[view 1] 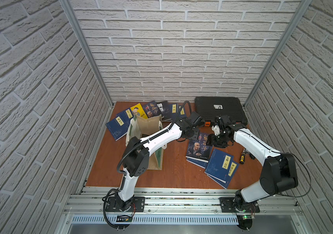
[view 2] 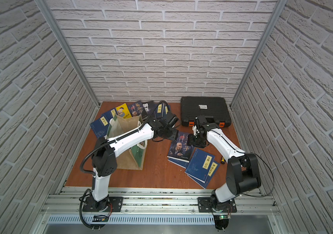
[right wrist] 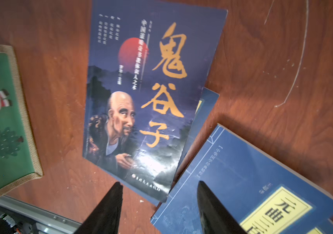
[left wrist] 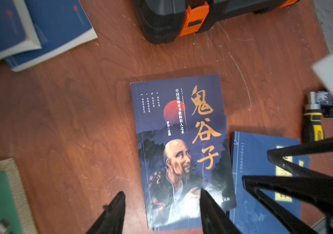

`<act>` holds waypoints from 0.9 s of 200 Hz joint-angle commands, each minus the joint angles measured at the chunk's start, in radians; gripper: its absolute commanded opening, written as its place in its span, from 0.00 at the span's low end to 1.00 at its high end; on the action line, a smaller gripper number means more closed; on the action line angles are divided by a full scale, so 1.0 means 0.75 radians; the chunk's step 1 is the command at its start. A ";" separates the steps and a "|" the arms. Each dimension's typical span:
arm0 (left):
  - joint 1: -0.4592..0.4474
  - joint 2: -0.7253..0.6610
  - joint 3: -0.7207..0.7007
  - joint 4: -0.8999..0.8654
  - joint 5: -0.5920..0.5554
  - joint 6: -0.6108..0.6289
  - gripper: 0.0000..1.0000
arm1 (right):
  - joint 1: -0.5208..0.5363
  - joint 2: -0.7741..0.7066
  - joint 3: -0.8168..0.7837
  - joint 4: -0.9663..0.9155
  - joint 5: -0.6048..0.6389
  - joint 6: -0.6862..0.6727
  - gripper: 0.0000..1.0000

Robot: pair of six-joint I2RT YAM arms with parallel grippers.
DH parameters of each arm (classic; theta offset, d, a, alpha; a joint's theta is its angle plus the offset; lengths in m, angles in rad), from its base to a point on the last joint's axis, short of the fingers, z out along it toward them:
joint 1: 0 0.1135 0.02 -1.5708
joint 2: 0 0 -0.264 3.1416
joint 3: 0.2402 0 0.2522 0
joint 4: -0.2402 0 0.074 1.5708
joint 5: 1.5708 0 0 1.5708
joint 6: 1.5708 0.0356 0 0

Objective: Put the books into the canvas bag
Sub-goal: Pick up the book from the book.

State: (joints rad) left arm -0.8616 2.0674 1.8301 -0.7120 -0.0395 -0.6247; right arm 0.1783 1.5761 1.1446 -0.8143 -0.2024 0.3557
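Books (view 1: 173,110): flat on the wooden table (view 1: 171,176), covers up, in 2 clusters.

Rear row fanned along the upper edge of the table, behind the canvas bag (view 1: 148,123). Long axes roughly up-down in frame, title heads toward the brick wall. Includes 1 bright yellow cover (view 1: 137,109). 1 more navy book (view 1: 117,126) just left of the bag, top leaning slightly left.

Right of centre: gold-lettered book (view 1: 199,149), with a portrait of a bald man, resting on a navy book whose edge shows beneath (view 1: 196,162). Long axis close to up-down, top leaning slightly right, title head toward the black case (view 1: 219,108). Same upright reading in both wrist views.

Lower right of it: navy pair (view 1: 220,164) with yellow labels, overlapped, long axes from upper right to lower left. Just beside, a yellow-and-black screwdriver (view 1: 242,157).

Canvas bag standing upright at centre-left, mouth open upward, under the left arm.

Left claw (left wrist: 161,191): fingers well parted, nothing between them, held above the gold-lettered book's cover.

Right claw (right wrist: 159,182): likewise parted and empty, above the spot where the gold-lettered book's lower corner meets the navy pair. Visible too in the left wrist view, over a navy cover (left wrist: 303,172).
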 commanded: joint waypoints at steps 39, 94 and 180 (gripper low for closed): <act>0.129 0.232 0.019 0.289 0.251 -0.139 0.63 | -0.031 0.196 -0.023 0.249 -0.104 0.004 0.58; 0.199 0.252 -0.221 0.662 0.519 -0.282 0.62 | -0.033 0.313 -0.035 0.290 -0.124 -0.001 0.52; 0.231 0.115 -0.501 1.126 0.873 -0.490 0.43 | -0.034 0.347 -0.088 0.349 -0.182 0.041 0.30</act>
State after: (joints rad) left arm -0.6636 2.2154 1.4864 0.0277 0.4751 -0.9459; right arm 0.1329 1.7988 1.1225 -0.6128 -0.3038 0.3813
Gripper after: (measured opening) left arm 0.476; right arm 0.307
